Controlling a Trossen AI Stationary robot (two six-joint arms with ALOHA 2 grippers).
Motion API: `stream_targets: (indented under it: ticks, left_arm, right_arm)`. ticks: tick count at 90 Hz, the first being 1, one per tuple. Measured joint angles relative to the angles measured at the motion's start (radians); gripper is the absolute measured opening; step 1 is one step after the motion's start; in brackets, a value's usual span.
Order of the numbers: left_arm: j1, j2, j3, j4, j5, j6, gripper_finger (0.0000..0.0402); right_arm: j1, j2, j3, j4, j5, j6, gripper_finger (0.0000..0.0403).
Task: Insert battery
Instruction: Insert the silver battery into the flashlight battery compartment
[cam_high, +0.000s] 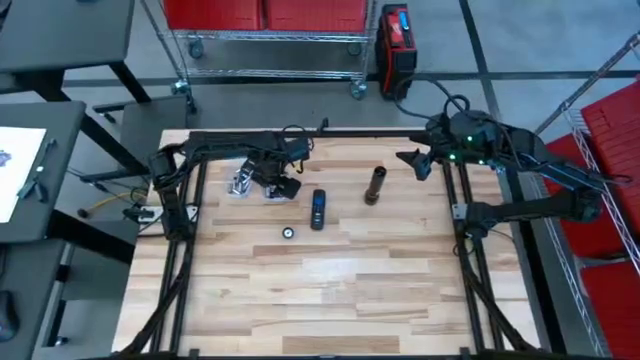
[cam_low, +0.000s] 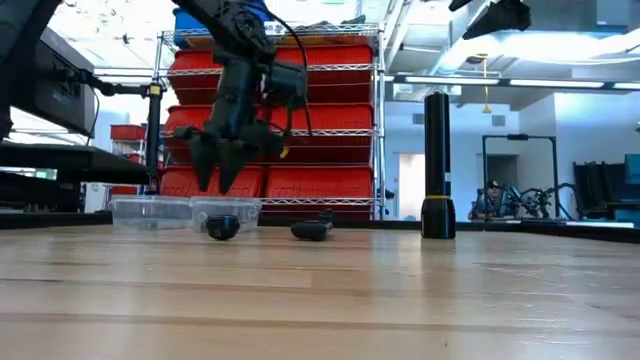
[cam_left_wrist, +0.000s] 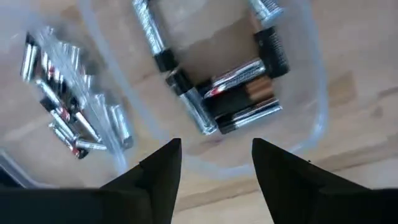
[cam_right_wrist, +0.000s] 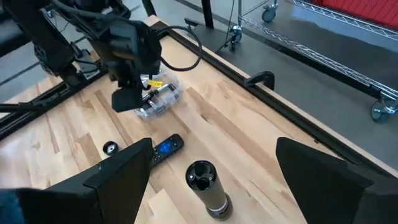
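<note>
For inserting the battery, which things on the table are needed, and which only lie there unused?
Needed:
- batteries in a clear container
- flashlight, upright
- small cap
- left gripper, open above the batteries

Unused:
- remote control
- right gripper, open, waiting

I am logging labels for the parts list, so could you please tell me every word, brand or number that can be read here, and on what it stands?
None can be read.
Batteries in the clear tub: printed wrappers, too blurred to read.
Remote: blue patch, no legible text.
Flashlight: no visible marking.
Paper sheet on the side table: marks too small to read.
</note>
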Motion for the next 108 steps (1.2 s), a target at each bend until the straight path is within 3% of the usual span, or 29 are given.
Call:
stream_targets:
  ticks: [27, 56, 108]
  left_arm:
    - [-0.003, 0.000, -0.107, 0.121, -0.005, -0.093, 0.0175]
    - [-0.003, 0.000, -0.118, 0.115, -0.083, -0.132, 0.0173]
    - [-0.004, 0.000, -0.221, 0.198, -0.100, -0.203, 0.0133]
  right_arm:
    - [0.025, 0.000, 0.000, 0.001, -0.003, 0.022, 0.0329]
    - [0.032, 0.000, 0.000, 0.001, -0.005, 0.016, 0.0329]
    - [0.071, -0.007, 0.000, -0.003, -0.013, 0.021, 0.0329]
